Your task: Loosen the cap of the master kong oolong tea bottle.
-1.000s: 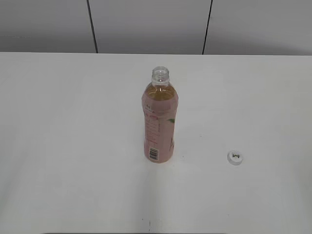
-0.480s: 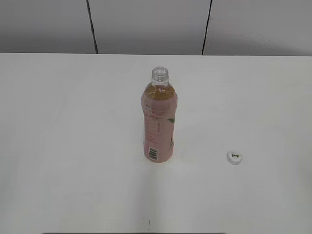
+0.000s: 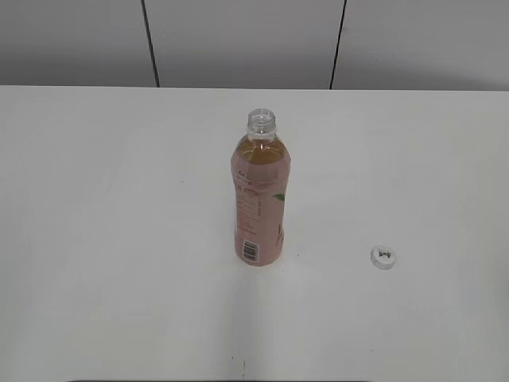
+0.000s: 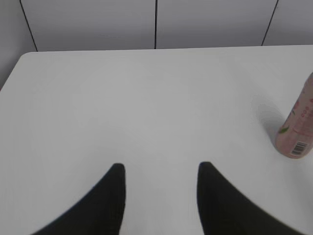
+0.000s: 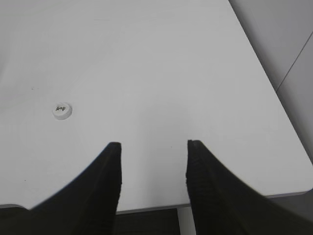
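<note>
The master kong oolong tea bottle stands upright in the middle of the white table, its neck open with no cap on it. Its lower part also shows at the right edge of the left wrist view. The cap lies flat on the table to the right of the bottle, apart from it; it also shows in the right wrist view. My left gripper is open and empty, well left of the bottle. My right gripper is open and empty near the table's front right edge. Neither gripper shows in the exterior view.
The white table ends at a grey panelled wall at the back. Its front right corner and edge show in the right wrist view.
The bottle and cap stay where they were. Only slight shifts in the picture show between frames.
</note>
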Controlling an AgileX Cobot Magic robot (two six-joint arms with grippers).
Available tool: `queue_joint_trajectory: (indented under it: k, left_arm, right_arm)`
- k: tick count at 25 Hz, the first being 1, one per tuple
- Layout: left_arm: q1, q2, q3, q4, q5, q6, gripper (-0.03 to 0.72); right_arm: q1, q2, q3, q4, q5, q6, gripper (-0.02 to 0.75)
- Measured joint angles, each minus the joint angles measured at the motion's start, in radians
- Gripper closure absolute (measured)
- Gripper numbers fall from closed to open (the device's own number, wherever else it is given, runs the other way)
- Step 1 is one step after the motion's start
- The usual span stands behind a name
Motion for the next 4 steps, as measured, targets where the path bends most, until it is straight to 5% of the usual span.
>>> queue_joint_trajectory:
  k: [4]
  left_arm:
    - [0.0,0.0,0.0,0.0,0.0,0.0,0.399]
  right_arm:
    - [0.0,0.0,0.0,0.0,-0.001,0.0,0.404]
